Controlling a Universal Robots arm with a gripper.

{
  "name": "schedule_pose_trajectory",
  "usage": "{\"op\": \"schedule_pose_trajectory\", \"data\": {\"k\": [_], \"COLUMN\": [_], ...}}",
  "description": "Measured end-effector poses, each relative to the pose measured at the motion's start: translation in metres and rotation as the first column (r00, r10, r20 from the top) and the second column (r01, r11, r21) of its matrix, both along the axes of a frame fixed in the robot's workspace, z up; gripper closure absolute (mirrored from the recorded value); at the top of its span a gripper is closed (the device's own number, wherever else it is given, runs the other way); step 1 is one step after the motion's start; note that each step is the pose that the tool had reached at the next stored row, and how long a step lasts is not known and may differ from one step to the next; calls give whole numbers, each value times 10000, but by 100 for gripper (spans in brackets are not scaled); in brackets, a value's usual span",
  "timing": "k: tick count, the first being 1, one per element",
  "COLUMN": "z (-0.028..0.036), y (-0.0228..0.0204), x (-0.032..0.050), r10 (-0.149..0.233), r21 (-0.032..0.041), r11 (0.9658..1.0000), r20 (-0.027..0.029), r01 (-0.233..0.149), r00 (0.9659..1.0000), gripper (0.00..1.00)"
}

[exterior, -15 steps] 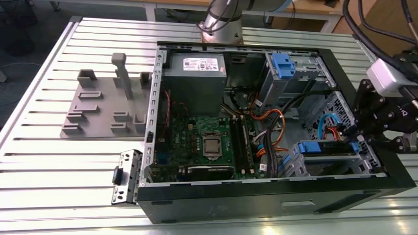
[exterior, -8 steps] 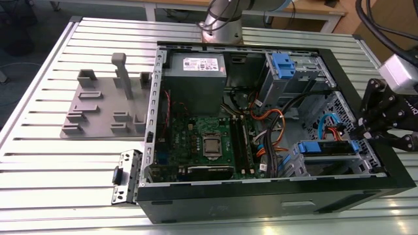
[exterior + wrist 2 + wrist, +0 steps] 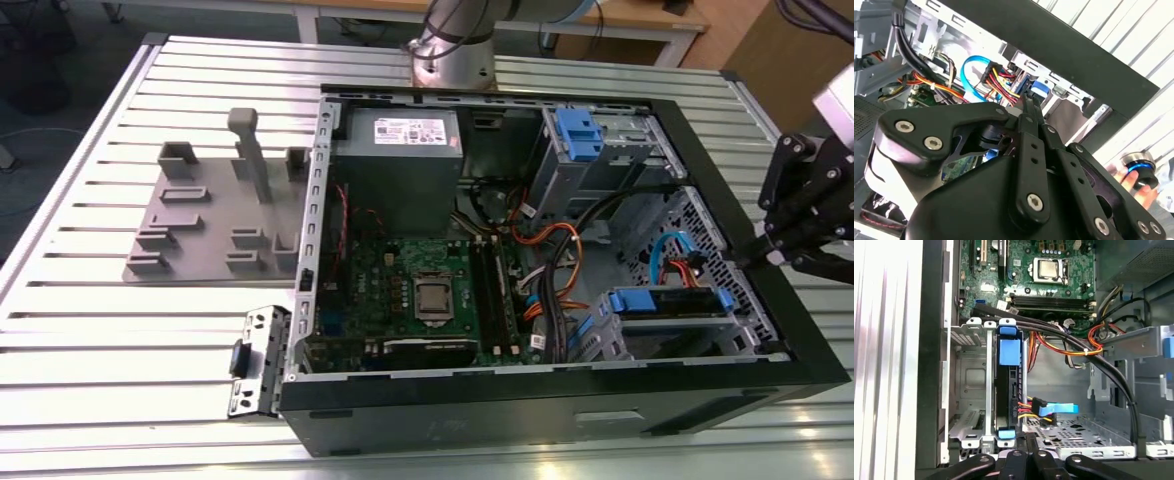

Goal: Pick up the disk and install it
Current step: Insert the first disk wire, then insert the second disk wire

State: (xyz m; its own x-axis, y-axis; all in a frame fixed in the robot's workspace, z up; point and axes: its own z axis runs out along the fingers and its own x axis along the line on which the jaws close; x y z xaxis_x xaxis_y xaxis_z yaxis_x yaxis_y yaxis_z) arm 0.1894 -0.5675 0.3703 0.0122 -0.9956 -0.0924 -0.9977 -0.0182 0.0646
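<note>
An open black computer case (image 3: 747,290) lies on its side on a ribbed aluminium table (image 3: 94,330) of long parallel slats, its steel interior exposed. The disk (image 3: 670,302), edged by its glossy blue plastic carrier, sits seated in the perforated sheet-metal drive cage (image 3: 627,335) at the case corner nearest the exterior view's right; in the first wrist view the disk (image 3: 1007,390) appears edge-on, a thin dark slab standing between the cage's folded silver rails, with blue clips at both ends and a blue-headed data plug (image 3: 1056,410) and a red, yellow and black power lead lying loose beside it. The gripper (image 3: 763,252), a matte black linkage of flat bars pinned with bright screws, hovers just outside the case wall beside that cage; in the second wrist view its slim fingers (image 3: 1030,112) taper together to a single point with no gap and nothing between them, so it is closed and empty. A green motherboard (image 3: 427,290) with a square metal socket fills the case floor, a boxy grey power supply (image 3: 398,150) with a white sticker sits above it, and bundles of orange and black cables (image 3: 554,260) loop between them. A grey moulded fixture plate (image 3: 214,220) with upright posts rests on the table at the exterior view's left, well apart from the case.
</note>
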Motion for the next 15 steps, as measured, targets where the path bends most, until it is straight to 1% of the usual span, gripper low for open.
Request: {"op": "schedule_pose_trajectory", "data": {"k": [13, 14, 15], "z": [5, 5, 6], "y": [0, 0, 0], "x": [0, 0, 0], "r10": [-1, 0, 0], "r21": [1, 2, 1], "r11": [10000, 10000, 10000], "r20": [0, 0, 0], "r01": [1, 0, 0], "r00": [10000, 10000, 10000], "gripper": [89, 77, 71]}}
